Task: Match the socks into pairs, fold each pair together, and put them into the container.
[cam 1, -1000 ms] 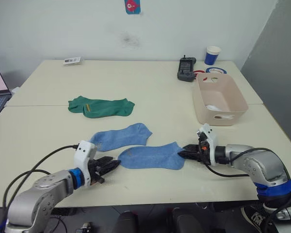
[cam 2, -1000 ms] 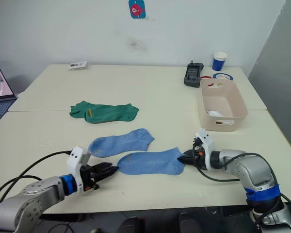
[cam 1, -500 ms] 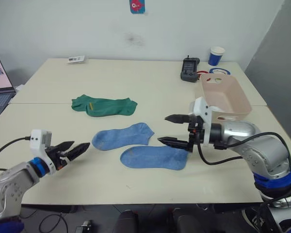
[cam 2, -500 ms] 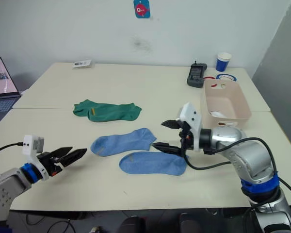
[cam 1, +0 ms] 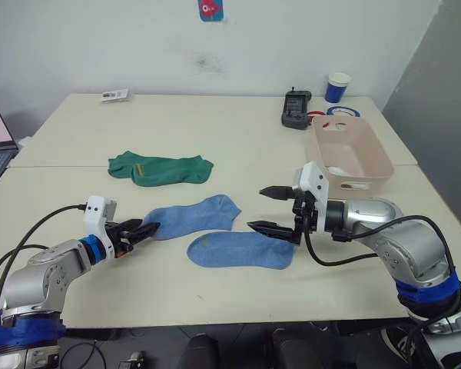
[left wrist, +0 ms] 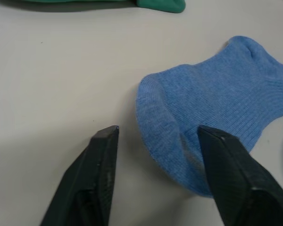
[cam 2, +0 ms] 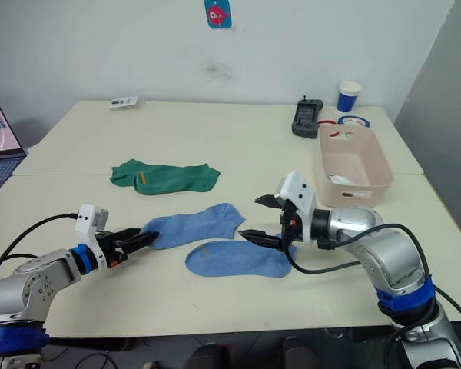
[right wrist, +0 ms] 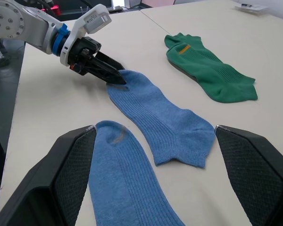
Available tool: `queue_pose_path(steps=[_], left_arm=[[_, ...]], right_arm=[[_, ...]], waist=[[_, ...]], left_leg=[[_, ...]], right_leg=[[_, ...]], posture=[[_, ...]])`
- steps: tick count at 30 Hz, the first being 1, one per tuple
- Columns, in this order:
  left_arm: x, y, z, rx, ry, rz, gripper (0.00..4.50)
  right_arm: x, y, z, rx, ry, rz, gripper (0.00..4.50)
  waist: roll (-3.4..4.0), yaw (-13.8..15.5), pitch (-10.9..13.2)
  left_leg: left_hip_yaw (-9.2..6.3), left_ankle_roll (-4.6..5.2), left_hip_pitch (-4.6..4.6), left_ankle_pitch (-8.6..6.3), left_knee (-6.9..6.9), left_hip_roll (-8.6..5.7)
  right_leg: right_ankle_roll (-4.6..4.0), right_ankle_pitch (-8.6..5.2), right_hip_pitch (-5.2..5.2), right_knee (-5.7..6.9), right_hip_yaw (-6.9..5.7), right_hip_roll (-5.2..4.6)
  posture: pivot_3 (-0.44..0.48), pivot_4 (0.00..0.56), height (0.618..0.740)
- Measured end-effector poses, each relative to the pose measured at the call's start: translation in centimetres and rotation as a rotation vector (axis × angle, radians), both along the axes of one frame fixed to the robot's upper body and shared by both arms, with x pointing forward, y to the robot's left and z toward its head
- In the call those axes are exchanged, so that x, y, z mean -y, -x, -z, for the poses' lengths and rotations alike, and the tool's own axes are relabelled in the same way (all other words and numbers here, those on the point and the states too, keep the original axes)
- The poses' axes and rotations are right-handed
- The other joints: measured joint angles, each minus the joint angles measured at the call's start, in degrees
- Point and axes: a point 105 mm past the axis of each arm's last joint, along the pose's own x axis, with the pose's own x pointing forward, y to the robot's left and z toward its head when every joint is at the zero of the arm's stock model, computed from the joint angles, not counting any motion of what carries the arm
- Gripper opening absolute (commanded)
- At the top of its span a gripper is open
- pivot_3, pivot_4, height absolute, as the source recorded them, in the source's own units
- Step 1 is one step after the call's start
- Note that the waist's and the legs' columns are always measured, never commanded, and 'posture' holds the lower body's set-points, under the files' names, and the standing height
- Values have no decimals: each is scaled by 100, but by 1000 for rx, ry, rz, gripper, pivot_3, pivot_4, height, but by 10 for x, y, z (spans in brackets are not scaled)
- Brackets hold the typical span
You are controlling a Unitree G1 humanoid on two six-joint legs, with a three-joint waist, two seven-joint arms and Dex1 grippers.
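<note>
On the cream tabletop [cam 1: 238, 146], nearest the robot, a light blue ribbed ankle sock [cam 1: 240, 250] lies flat. Just behind it and slightly to the left lies the second light blue sock [cam 1: 192, 217], also flat, its toe end pointing toward the left tool [cam 1: 144, 230].

The left tool sits low over the tabletop with its two black fingers apart, straddling the rounded toe of that farther blue sock; in the left wrist view one finger [left wrist: 101, 165] is on bare tabletop and the other is at the sock's edge, with nothing clamped between them. The right tool [cam 1: 270, 208] hangs above the right end of the nearer blue sock, its fingers spread wide, one above the other, holding nothing.

Farther back and to the left, the dark green socks [cam 1: 161, 168] lie as one stacked pair, soft knit with a small yellow mark near the toe.

To the right, the container [cam 1: 347, 157], a pale beige-pink plastic tub with rounded corners and a cut-out handle slot, holds something white at its bottom. Beyond it are a black handheld device [cam 1: 295, 108] and a blue-and-white paper cup [cam 1: 337, 87].
</note>
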Motion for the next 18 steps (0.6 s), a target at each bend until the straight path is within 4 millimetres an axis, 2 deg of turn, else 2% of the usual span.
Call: queue_pose_path(steps=[5,9,16,18], left_arm=[[3,-5,-14,44,-39,47,11],[17,-8,-35,98,-50,120,11],[64,-3,-78,170,50,289,11],[73,-1,-84,178,64,321,11]], right_arm=[[1,-1,2,6,2,8,4311],[5,-5,3,22,20,31,4311],[6,-7,5,14,23,44,4311],[7,-8,5,13,24,48,4311]], waist=[[0,1,0],[0,0,0],[-2,-1,1],[-2,-10,1]], left_leg=[[0,0,0,0,0,-1],[2,0,-1,0,0,-2],[1,-1,-1,0,1,-3],[2,-1,0,1,1,-2]], right_leg=[[1,0,0,0,0,0],[1,0,0,-2,2,-1],[2,-1,1,-1,3,1],[2,-1,1,0,4,2]], posture=[[0,150,740],[0,150,740],[0,150,740],[0,150,740]])
